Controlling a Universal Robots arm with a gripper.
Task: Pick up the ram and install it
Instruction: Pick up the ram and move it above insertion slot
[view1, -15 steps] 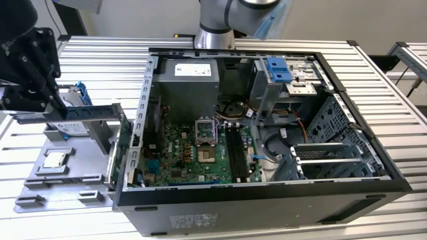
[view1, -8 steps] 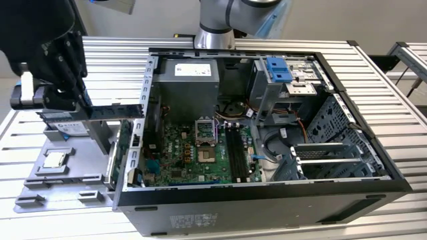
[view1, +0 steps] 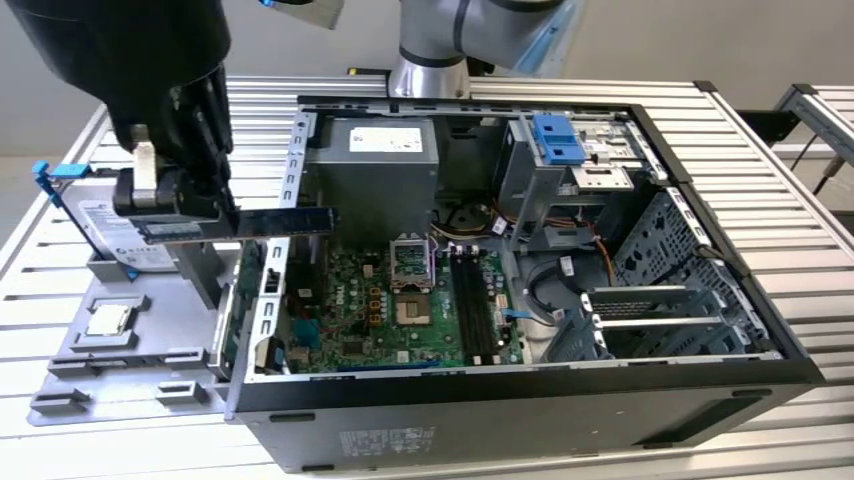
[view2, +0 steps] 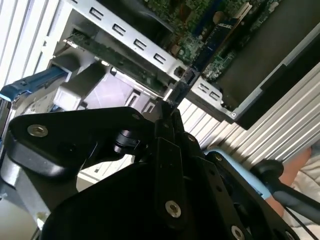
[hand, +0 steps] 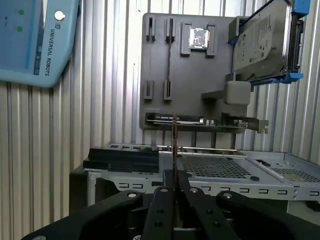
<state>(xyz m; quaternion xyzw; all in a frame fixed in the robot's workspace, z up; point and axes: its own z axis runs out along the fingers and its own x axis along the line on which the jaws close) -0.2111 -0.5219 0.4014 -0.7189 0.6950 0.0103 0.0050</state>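
The ram (view1: 287, 221) is a dark, narrow stick held level in the air over the near-left wall of the open computer case (view1: 534, 400). My gripper (view1: 194, 215) is shut on its end at the exterior view's left. In the first wrist view the ram (hand: 174, 145) shows edge-on as a thin line rising from between the black fingers (hand: 162, 200). The second wrist view has the ram (view2: 220, 35) reaching out from my gripper (view2: 167, 117) over the green motherboard. The black memory slots (view1: 469, 290) lie on the motherboard (view1: 387, 310) inside the case, well to the exterior view's right of the stick.
A grey parts tray (view1: 134, 345) sits to the exterior view's left of the case, bearing a silver hard drive (view1: 114, 225) with blue brackets and a processor chip (view1: 107, 320). A blue teach pendant (hand: 35, 40) lies on the slatted metal table (view1: 801, 180). The arm's base (view1: 430, 60) stands behind the case.
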